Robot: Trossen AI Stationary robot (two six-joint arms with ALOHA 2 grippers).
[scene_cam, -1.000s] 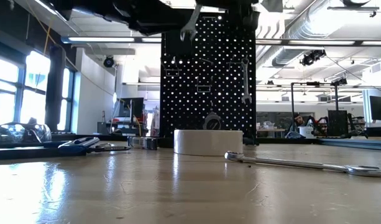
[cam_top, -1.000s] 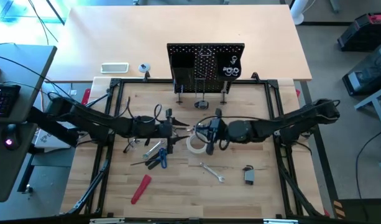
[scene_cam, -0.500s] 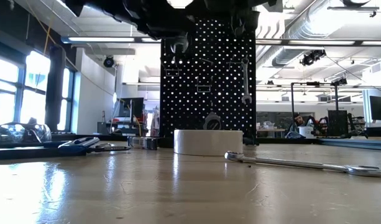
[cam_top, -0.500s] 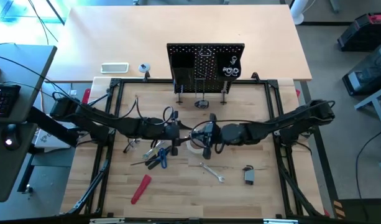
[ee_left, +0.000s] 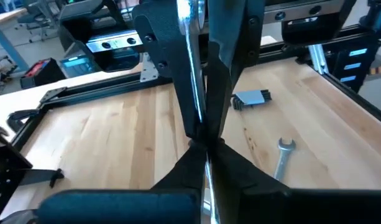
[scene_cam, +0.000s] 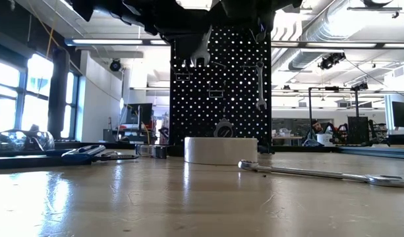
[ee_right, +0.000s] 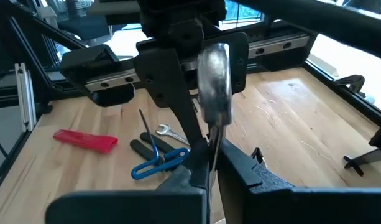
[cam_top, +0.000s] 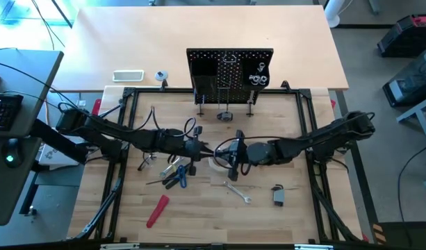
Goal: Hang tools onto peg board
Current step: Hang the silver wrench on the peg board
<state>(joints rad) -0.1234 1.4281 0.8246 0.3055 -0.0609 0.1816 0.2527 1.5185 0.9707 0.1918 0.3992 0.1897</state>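
A silver wrench (cam_top: 214, 150) hangs in mid-air over the table's middle, above the white tape roll (cam_top: 216, 164). My left gripper (cam_top: 201, 148) and my right gripper (cam_top: 227, 155) face each other, and both are shut on it. The wrench's open end (scene_cam: 201, 52) shows under the two grippers in the low view. The black peg board (cam_top: 230, 69) stands upright on thin legs at the far side. Another wrench (scene_cam: 260, 85) hangs on it. My left gripper pinches the wrench's shaft (ee_left: 206, 158) between its two fingers. It comes in about level from the table's left. The wrench is lifted clear of the table. My right gripper pinches the shaft (ee_right: 212, 149) just below the wrench's shiny head (ee_right: 215, 87). It comes in from the table's right, opposite the left gripper.
On the wood lie blue-handled pliers (cam_top: 176, 178), a red-handled tool (cam_top: 157, 210), a second silver wrench (cam_top: 237, 192) and a small hex key set (cam_top: 278, 196). A black frame (cam_top: 129, 97) runs around the work area.
My left gripper has moved toward the table's right and met the wrench. My right gripper has carried the wrench a little toward the table's left and near edge. In the low view the wrench's end has turned and sunk slightly.
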